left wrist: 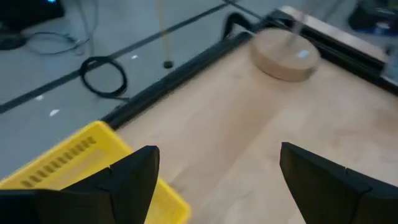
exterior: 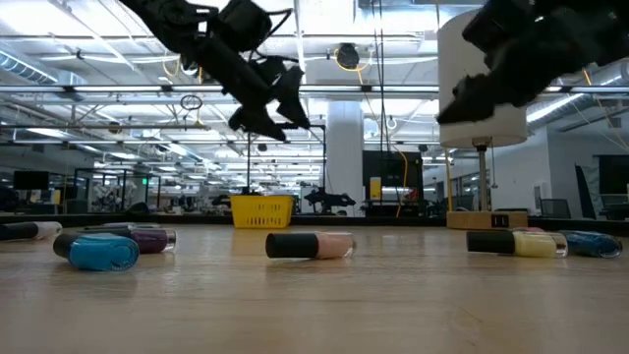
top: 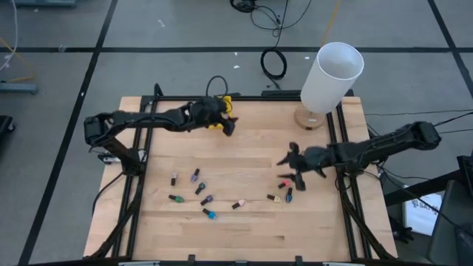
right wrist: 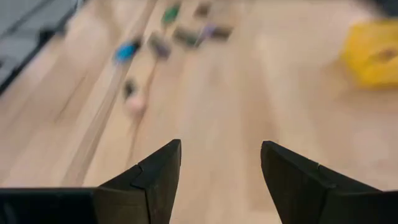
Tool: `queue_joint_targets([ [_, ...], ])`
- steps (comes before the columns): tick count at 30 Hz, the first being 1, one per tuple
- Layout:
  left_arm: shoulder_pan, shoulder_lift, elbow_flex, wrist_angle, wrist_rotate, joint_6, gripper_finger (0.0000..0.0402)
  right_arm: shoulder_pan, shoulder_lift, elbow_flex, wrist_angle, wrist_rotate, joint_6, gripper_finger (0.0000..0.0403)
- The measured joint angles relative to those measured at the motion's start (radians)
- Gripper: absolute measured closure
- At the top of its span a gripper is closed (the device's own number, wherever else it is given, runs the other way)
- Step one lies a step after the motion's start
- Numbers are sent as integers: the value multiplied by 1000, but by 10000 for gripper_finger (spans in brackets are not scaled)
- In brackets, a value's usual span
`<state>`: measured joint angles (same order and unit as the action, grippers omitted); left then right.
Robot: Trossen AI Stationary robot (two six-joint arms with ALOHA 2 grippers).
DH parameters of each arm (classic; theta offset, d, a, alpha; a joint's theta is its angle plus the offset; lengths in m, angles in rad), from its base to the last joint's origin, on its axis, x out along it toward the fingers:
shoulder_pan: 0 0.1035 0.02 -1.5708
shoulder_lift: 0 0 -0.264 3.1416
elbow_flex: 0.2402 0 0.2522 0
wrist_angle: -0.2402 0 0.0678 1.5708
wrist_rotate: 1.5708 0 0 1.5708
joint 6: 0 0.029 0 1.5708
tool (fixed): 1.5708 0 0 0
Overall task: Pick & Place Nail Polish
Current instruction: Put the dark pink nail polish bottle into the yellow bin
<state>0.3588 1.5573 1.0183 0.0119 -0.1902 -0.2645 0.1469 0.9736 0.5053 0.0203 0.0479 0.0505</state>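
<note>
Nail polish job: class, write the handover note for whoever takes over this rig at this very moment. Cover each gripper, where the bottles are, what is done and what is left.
Left gripper: open, empty, raised beside the yellow bin at the table's far edge.
Right gripper: open, empty, above the right-hand bottles.
Nail polish bottles: about ten lie scattered on the near half of the table, most left of centre, a few near the right gripper.
Done: cannot tell whether any are in the bin.
Left: every visible bottle still needs picking.
</note>
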Motion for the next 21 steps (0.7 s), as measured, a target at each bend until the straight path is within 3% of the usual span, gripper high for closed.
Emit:
queue_joint_targets([
  [8, -77, 1, 0, 80, -1, 29, 82, 166, 179, 0, -51, 12, 43, 193],
  [21, -92, 1, 0, 123, -2, 21, 78, 180, 384, 0, -44, 97, 19, 193],
])
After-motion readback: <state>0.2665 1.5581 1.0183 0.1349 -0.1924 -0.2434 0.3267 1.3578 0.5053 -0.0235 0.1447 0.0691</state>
